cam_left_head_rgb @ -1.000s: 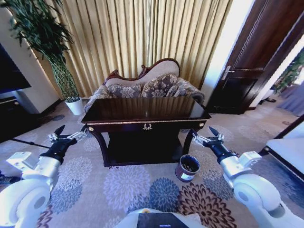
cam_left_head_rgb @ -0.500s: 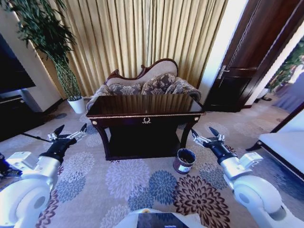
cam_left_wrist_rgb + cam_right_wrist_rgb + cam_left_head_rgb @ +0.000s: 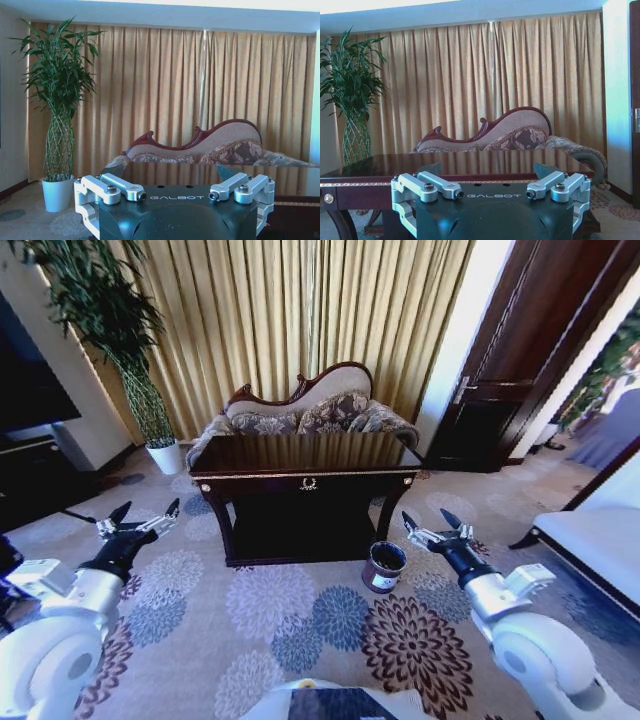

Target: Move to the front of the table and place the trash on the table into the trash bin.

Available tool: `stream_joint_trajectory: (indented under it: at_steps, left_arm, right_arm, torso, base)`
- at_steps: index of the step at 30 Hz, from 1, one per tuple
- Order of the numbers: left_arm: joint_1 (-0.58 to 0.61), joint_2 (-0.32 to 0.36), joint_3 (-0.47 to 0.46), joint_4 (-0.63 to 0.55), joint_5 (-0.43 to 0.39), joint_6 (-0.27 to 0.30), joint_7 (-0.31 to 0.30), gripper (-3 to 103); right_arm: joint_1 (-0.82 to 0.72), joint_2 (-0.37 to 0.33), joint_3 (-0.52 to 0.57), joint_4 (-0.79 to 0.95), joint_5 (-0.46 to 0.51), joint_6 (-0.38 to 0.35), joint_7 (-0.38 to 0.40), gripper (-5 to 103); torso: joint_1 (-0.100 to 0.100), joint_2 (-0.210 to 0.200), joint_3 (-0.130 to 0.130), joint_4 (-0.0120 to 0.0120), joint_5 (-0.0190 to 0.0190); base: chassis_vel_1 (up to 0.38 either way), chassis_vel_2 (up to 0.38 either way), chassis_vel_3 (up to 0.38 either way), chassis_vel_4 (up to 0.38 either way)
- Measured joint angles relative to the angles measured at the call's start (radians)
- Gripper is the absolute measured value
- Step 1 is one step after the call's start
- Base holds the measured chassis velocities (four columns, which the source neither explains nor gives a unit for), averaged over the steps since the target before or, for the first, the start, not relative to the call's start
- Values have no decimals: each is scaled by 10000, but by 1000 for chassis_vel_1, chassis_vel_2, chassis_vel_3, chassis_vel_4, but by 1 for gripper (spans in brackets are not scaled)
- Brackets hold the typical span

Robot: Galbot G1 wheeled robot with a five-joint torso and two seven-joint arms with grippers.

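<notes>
bin (image 3: pixel 385 566) contents: too dark to tell | table (image 3: pixel 295 181): far end cut off by edge

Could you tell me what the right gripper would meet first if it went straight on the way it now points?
Probably the table. The right gripper, open, points at its front edge, roughly level with the glossy top. Nothing shows in between, though depth is hard to judge; slightly higher, it could pass over toward the sofa.

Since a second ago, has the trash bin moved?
No. The trash bin sits by the right front leg of the table as before; the camera shifted.
</notes>
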Motion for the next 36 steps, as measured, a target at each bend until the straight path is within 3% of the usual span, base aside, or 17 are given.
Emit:
stream_joint_trajectory:
  at_steps: [36]
  left_arm:
    - [-95, 123, -6, 0, -45, -32, 67, 100]
  right_arm:
    - [-116, 146, 4, 34, -148, 20, 2, 100]
  torso:
    - [-4, 3, -3, 4, -1]
  base:
    - [127, -132, -127, 137]
